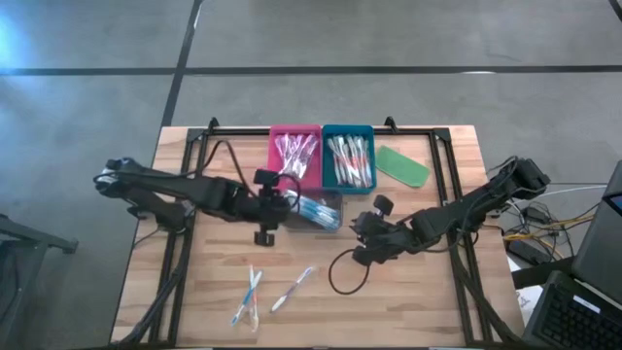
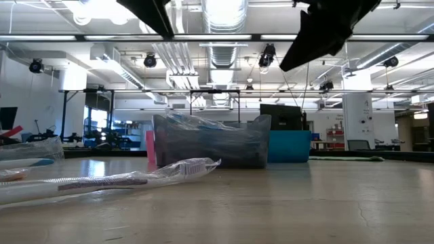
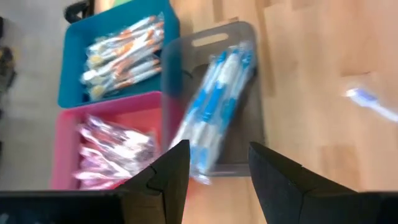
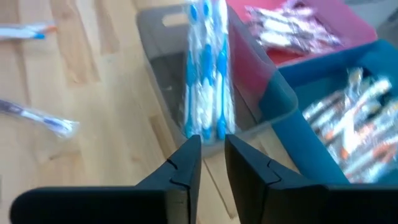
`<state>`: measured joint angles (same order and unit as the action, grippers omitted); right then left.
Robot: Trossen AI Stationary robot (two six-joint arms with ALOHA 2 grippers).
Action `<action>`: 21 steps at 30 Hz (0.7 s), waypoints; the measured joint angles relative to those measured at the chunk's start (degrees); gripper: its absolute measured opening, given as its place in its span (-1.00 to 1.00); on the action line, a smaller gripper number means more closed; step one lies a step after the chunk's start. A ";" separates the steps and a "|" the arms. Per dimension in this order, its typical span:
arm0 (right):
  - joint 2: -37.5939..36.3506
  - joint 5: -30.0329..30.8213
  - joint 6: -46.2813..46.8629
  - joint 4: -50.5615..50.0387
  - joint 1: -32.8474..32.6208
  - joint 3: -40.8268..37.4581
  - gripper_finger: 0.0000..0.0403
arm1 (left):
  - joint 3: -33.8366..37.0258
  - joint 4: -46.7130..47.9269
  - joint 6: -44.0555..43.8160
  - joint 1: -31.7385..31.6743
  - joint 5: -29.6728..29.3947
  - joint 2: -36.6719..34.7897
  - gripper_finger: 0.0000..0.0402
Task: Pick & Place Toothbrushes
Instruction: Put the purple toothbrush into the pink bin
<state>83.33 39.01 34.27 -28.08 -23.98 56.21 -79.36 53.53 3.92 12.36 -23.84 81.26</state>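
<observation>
Nearest to the low camera, a wrapped toothbrush [image 2: 115,177] lies flat on the wooden counter [image 1: 408,301], and from above I count about three such loose toothbrushes [image 1: 251,292] in the front part of the counter, well apart from both arms.

The other toothbrushes are sorted in trays at the far side. The blue toothbrushes [image 3: 214,102] lie in a bundle in a grey tray [image 3: 249,118]. Just behind it stand a pink tray [image 1: 294,156] with pink-marked brushes and a teal tray [image 1: 348,156] with orange-marked brushes, side by side and touching. A flat green piece [image 1: 402,164] lies on the counter beside the teal tray.

The left gripper [image 3: 214,165] hangs over the near edge of the grey tray, beside the blue bundle. Its fingers are spread apart and nothing is between them.

The right gripper [image 4: 212,158] is on the other side of the grey tray, near its front corner. Its fingers stand close together with only a narrow gap, and they grasp nothing that I can see. A dark cable [image 1: 345,277] hangs in a loop from this arm.
</observation>
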 joint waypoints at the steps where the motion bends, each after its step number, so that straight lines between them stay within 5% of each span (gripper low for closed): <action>1: 0.00 -0.01 -1.02 0.99 0.01 0.00 -0.67 | 0.22 0.10 -1.61 0.78 0.00 -0.26 -0.17; 14: 0.04 -0.01 -6.08 7.28 0.03 0.02 -0.81 | 15.13 -21.58 -10.93 10.59 -1.72 -5.52 -0.17; 21: 0.02 -0.01 -10.14 10.85 0.03 0.02 -0.77 | 25.26 -34.59 -22.85 12.99 14.19 -4.83 -0.17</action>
<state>83.35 39.00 24.13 -17.23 -23.94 56.23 -54.11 18.94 -18.93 25.35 -9.65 76.43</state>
